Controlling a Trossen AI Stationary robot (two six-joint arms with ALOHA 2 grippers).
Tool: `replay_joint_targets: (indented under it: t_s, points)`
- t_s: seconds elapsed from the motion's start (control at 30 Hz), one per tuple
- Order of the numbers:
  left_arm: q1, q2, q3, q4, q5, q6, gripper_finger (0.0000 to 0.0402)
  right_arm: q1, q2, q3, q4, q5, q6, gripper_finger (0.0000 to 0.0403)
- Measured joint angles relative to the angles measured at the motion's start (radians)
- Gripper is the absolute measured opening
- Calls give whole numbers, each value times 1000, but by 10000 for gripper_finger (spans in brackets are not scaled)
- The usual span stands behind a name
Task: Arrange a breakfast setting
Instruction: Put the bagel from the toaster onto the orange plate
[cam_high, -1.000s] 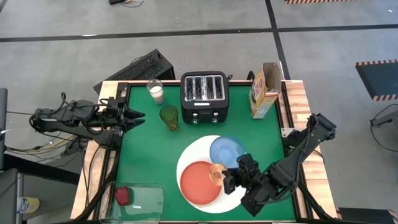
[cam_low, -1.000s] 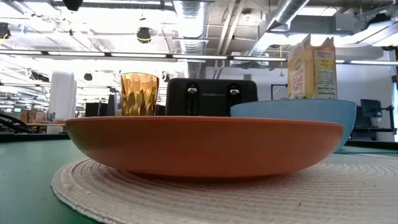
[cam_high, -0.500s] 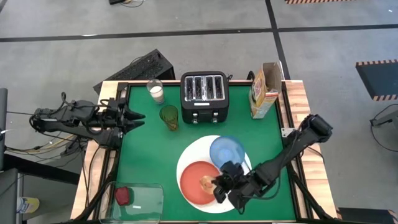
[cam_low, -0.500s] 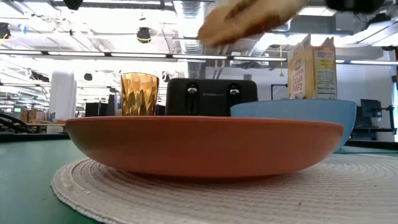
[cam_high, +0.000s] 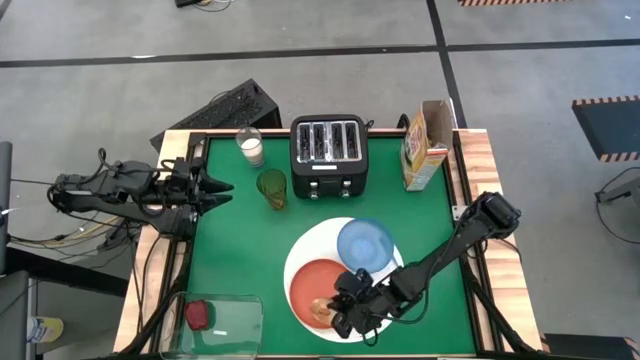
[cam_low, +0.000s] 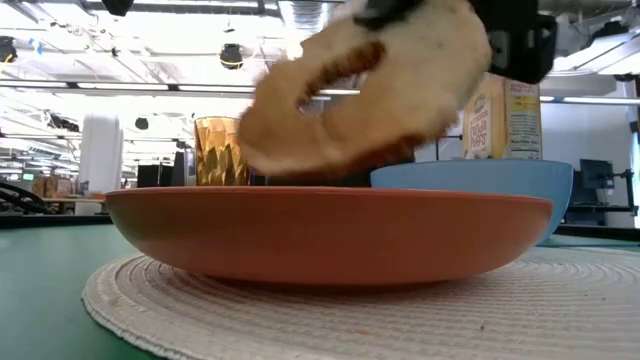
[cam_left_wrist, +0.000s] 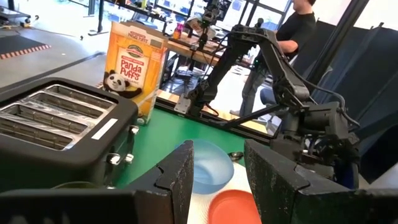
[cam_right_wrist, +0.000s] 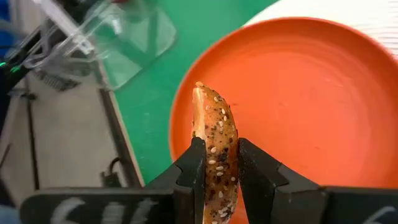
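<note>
A seeded ring-shaped bagel is in my right gripper, low over the orange-red plate. The plate sits on a white round woven mat, and a blue bowl sits on the mat's far side. The plate also shows in the low view and in the right wrist view. A dark red food piece lies in a clear container at the near left corner. My left gripper is open and empty at the table's left edge. My right gripper pinches the bagel's ring between its two fingers, which press on its two flat faces. The fingers come from the table's right, slanting down. The bagel stands on edge, tilted, its free part over the plate. Whether it touches the plate cannot be told.
A black toaster stands at the back middle. A cereal box stands at the back right. A glass of milk and a green tumbler stand at the back left. Bare green table lies left of the mat.
My right gripper has gone toward the table's left and near edges and down, carrying the bagel from the plate's right rim to above its near middle. The bagel has come down into the low view, close over the orange-red plate.
</note>
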Motion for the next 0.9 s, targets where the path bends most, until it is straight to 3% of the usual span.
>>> replay_joint_targets:
  t_s: [0.53,0.9]
  points:
    - [0,0,0,-4,-1,-9,128,-92,-1,-3,-26,-204,-137,98]
    - [0,0,0,-4,-1,-13,128,-104,-1,-17,-28,-213,-155,98]
